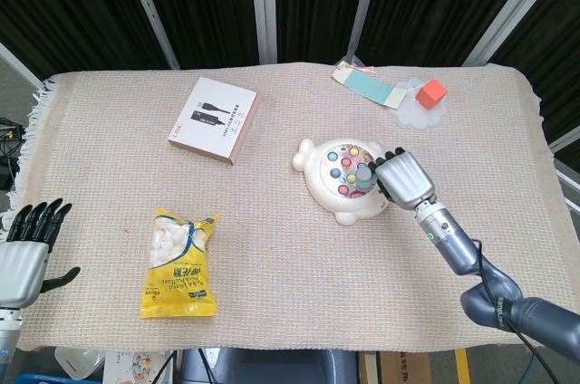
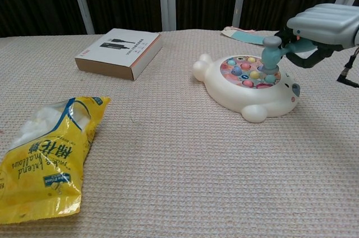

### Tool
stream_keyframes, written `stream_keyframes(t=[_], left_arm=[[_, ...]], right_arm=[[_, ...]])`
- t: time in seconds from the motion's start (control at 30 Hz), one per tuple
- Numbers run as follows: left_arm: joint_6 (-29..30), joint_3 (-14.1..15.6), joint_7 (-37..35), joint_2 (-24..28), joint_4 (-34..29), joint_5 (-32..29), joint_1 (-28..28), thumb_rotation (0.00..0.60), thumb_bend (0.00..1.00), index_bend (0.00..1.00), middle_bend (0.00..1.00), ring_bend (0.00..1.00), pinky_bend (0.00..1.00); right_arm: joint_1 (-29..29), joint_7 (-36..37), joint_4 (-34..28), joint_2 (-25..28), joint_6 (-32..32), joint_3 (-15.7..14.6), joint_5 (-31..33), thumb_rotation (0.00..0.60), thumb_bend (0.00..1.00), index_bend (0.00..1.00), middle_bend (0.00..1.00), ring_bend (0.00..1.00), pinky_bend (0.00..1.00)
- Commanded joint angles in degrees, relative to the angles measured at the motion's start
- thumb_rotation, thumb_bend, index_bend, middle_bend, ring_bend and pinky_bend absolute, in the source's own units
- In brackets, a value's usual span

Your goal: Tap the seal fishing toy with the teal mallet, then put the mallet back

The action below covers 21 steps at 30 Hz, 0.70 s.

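The white seal fishing toy lies right of the table's middle, its round pink tray full of coloured knobs. My right hand grips the teal mallet by its handle. The mallet's head hangs over the right part of the tray, touching it or just above it. My left hand hovers off the table's near-left corner, fingers apart and holding nothing; the chest view does not show it.
A white box lies at the back left. A yellow snack bag sits near the front left. At the back right are a teal card and an orange cube on a white cloud-shaped piece.
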Motion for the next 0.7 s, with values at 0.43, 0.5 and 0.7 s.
stream_keyframes(t=[0.43,0.5,0.7], left_arm=[[-0.21,0.34,-0.63,-0.39,0.7,-0.71,0.19,0.6,0.13,0.0,0.0,0.0,0.0],[-0.15,0.39,-0.78,-0.45,0.88,-0.75,0.25,0.6,0.13,0.0,0.0,0.0,0.0],[0.04,0.35,-1.23,-0.59,1.33,-0.84,0.33,0.6,0.13,0.0,0.0,0.0,0.0]], right_arm=[[1.42,-0.84,3.19,-1.76,-2.75,-1.61,3.09,0.6,0.85,0.94,0.79,0.65,0.54],[1.6,-1.21,3.9,-2.09,-3.28,-1.93,3.6,0.6,0.85,0.94,0.79,0.65,0.54],[1.55,-1.27,2.76,-1.25,-1.94,-1.63,3.78,0.6,0.85,0.94,0.79,0.65,0.54]])
